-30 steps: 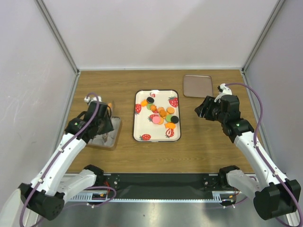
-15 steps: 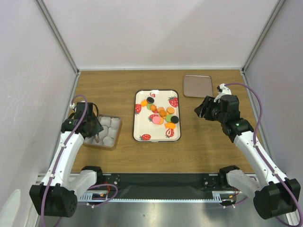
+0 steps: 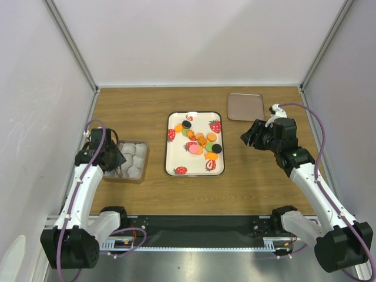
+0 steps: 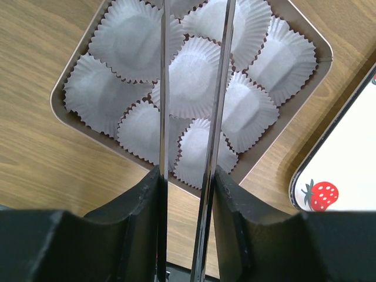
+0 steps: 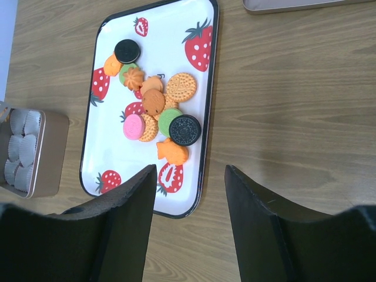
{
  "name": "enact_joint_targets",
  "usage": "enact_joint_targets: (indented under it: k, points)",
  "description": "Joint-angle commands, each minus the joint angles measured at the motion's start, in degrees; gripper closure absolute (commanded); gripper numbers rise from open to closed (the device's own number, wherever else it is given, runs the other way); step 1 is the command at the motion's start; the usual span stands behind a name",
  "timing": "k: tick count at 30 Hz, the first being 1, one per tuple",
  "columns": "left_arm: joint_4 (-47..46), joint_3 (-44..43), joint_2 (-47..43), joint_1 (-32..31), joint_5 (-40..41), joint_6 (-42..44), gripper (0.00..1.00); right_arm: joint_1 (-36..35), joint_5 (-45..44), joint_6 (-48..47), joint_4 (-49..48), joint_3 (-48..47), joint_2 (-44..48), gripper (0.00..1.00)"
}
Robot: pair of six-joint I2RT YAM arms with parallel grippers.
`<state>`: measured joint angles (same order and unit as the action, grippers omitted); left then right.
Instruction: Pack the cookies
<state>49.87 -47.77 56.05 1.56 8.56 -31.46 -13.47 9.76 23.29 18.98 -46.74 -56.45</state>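
Note:
The cookies [image 3: 200,141] lie in a loose pile on a white strawberry-print tray [image 3: 176,160] at the table's middle: mostly orange, with pink, green and black ones. They also show in the right wrist view [image 5: 154,103], on the tray [image 5: 117,167]. My left gripper [image 3: 114,160] sits at the left edge of a tan tin [image 3: 141,154] of white paper cups. It is shut [image 4: 187,176] on metal tongs [image 4: 222,88], whose two blades reach out over the tin [image 4: 325,56]. My right gripper [image 3: 251,134] is open and empty [image 5: 190,170], right of the tray and above the table.
A tan lid [image 3: 245,106] lies at the back right, behind my right gripper; its edge shows in the right wrist view [image 5: 294,4]. White walls close in the left, right and back sides.
My left arm has swung left and drawn back, so the tin of paper cups now shows more fully. The right arm has barely moved.

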Motion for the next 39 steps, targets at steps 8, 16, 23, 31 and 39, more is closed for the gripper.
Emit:
enact_joint_targets:
  k: [8, 16, 23, 31, 39]
  points:
    - [1.64, -1.10, -3.93, 0.63, -0.30, -0.88, 0.60, 0.12, 1.14, -0.53, -1.84, -0.02, 0.28, 0.44]
    - [2.25, -0.57, -4.81, 0.63, 1.46, -1.93, 0.59, 0.03, 1.75, -0.61, -1.84, -0.02, -0.07, 0.44]
    - [1.90, -0.40, -4.29, 0.72, 2.78, -2.37, 0.57, 0.03, 2.02, -0.53, -1.84, -0.10, -0.07, 0.44]
    - [0.50, 0.04, -3.76, 0.81, 3.40, -2.73, 0.52, -0.24, 2.11, -0.61, -1.84, -0.10, -0.16, 0.44]
    - [0.14, -0.30, -3.84, 0.72, 3.31, -2.29, 0.51, -0.41, 2.02, -0.79, -1.93, -0.02, -0.24, 0.44]
